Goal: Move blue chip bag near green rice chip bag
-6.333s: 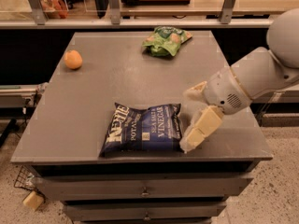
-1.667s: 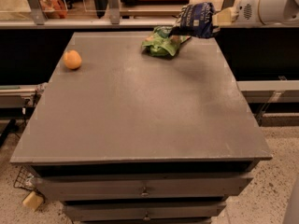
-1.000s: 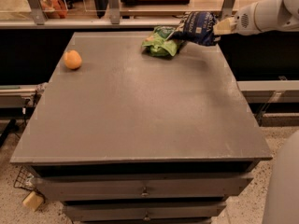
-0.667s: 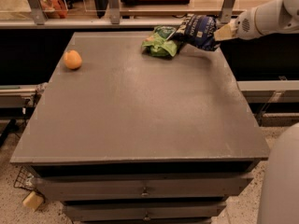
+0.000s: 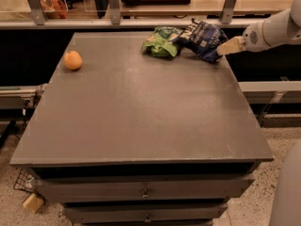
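Table [image 5: 141,112] far-right, hand [image 5: 229,46] letting go of blue chip bag [image 5: 201,36]

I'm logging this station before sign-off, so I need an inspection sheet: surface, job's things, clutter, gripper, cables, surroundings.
Surface: dark grey table, flat top.
Job's things: blue chip bag near the far right corner, lying against the green rice chip bag on its left.
Clutter: orange fruit at the far left.
Gripper: gripper at the blue chip bag's right end, reaching in from the right.
Cables: nothing seen.
Surroundings: drawers under the table; metal rail behind.
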Available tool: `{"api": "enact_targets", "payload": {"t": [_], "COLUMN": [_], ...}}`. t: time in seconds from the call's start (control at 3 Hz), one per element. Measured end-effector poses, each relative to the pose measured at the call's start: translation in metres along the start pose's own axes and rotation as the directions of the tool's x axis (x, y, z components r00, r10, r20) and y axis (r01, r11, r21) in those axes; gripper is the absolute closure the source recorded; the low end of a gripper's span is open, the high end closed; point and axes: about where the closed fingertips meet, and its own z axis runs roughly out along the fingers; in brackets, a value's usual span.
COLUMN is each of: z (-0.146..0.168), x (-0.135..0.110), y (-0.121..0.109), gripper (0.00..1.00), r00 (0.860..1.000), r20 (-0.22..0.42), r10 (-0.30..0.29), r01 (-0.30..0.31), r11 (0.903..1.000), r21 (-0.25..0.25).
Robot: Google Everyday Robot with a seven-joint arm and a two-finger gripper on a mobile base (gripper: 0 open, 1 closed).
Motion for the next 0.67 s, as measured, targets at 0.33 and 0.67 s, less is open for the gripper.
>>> {"api": "enact_targets", "payload": {"t": [0.33,0.67], "z": [-0.009,-0.023], "x": [0.013,0.009], "y": [0.001,0.012], "gripper": [0.00,0.00], "r00": [1.000,0.999], "r20": [-0.007,0.033], "r10": [0.008,-0.014], "r01": [-0.008,0.015], "r11": [1.0000,0.9997], "r21": [0.002,-0.020]}}
